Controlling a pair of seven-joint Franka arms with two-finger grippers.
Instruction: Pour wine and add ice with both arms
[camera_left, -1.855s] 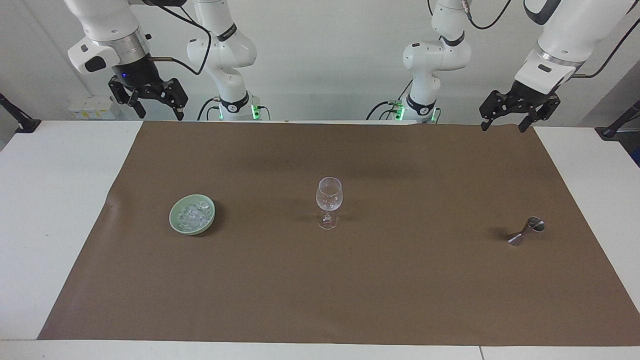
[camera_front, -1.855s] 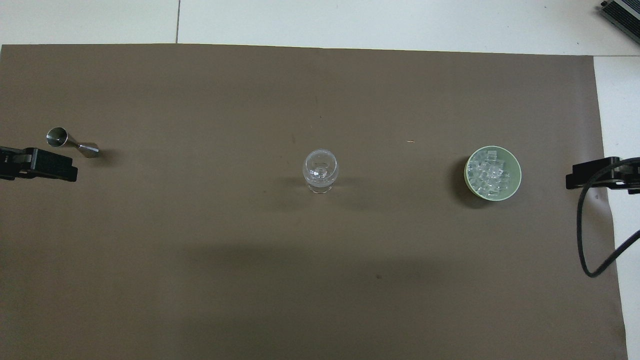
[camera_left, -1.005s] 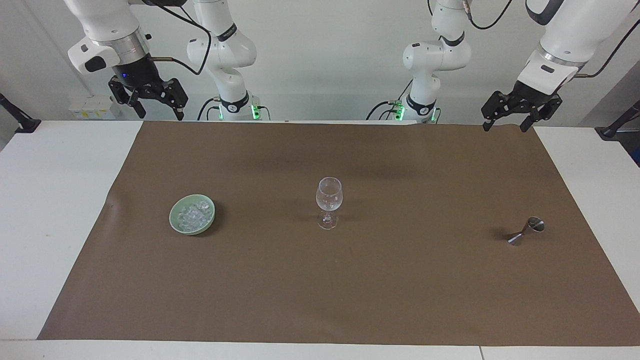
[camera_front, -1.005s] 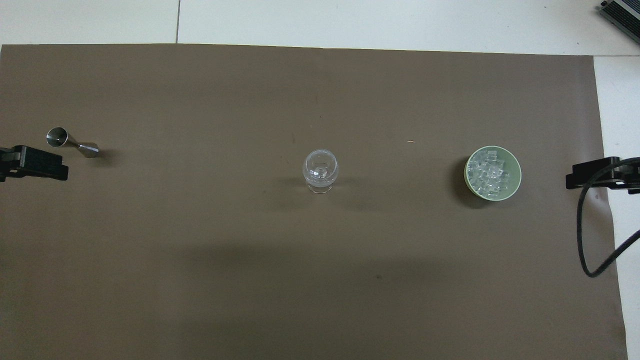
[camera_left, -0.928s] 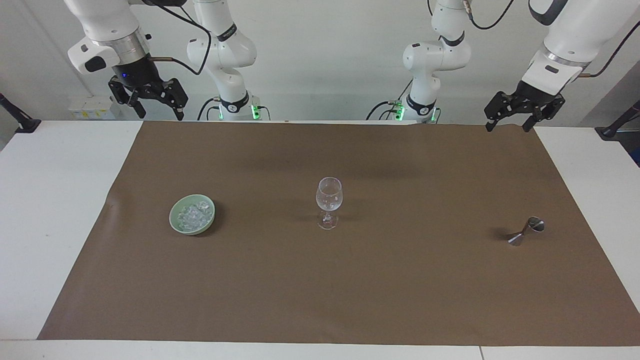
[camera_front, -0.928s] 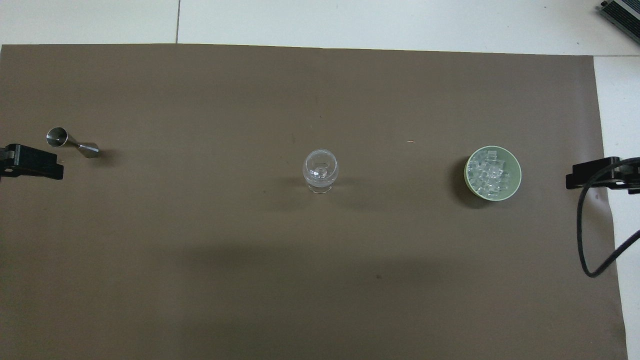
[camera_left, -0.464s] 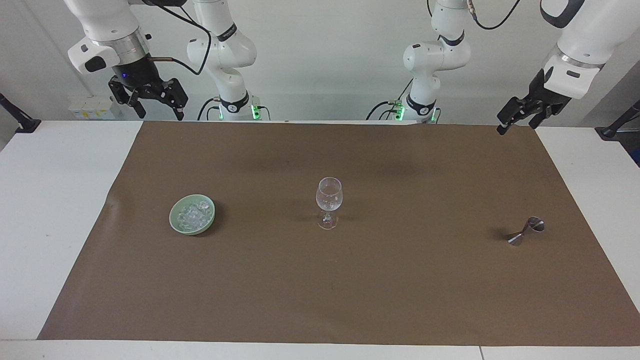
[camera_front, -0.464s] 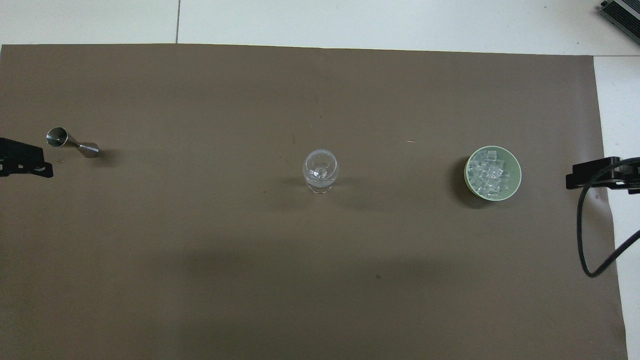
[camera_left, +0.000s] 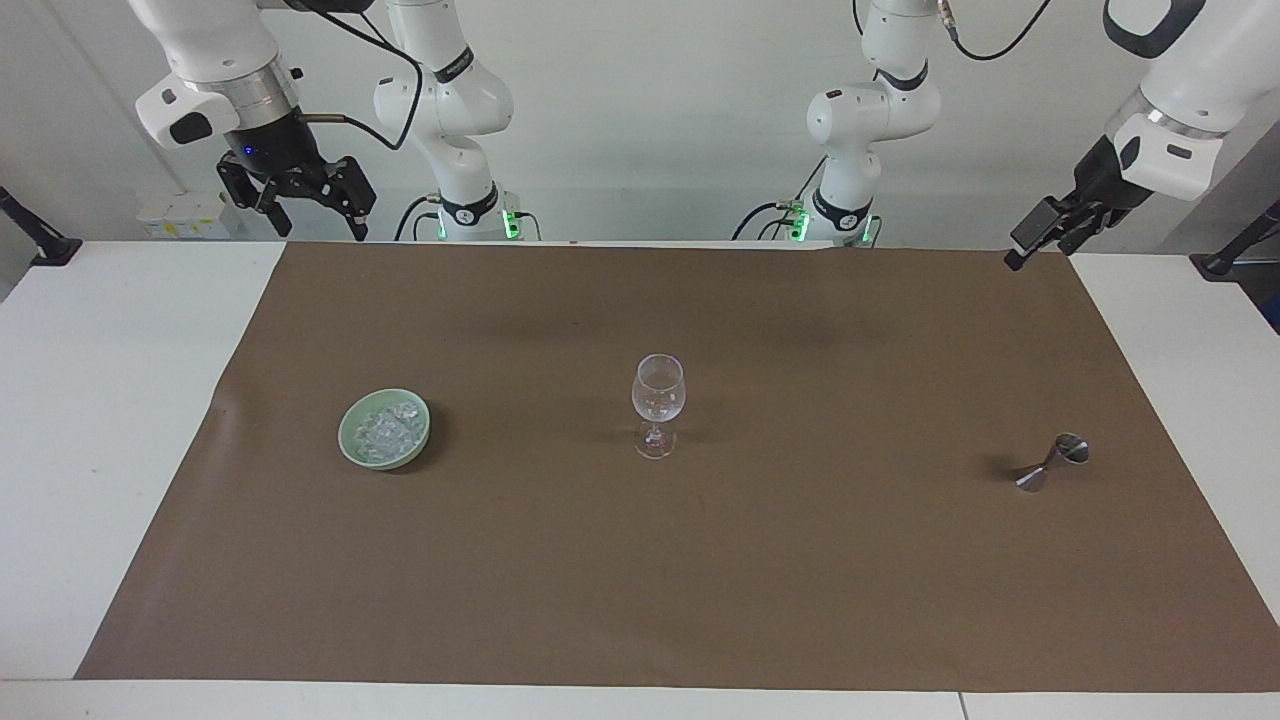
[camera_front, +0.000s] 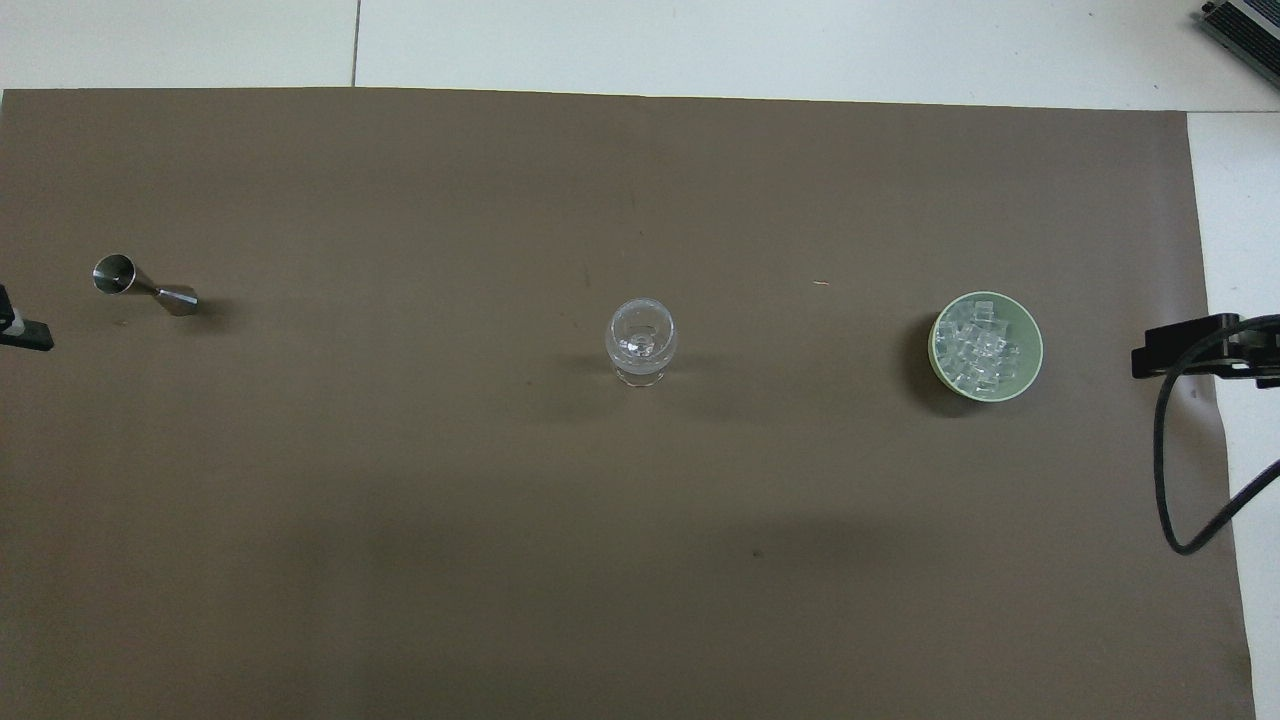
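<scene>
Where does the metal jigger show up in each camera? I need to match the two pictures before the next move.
Facing view: the metal jigger stands upright on the brown mat, low at the picture's right, toward the left arm's end.
Overhead view: the jigger is at the picture's left edge, about mid-height.
Shared landmark: the wine glass stands mid-mat in both views.

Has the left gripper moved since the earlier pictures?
Yes. In the facing view the left gripper has turned and drawn outward, away from the mat, toward the left arm's end of the table.
</scene>
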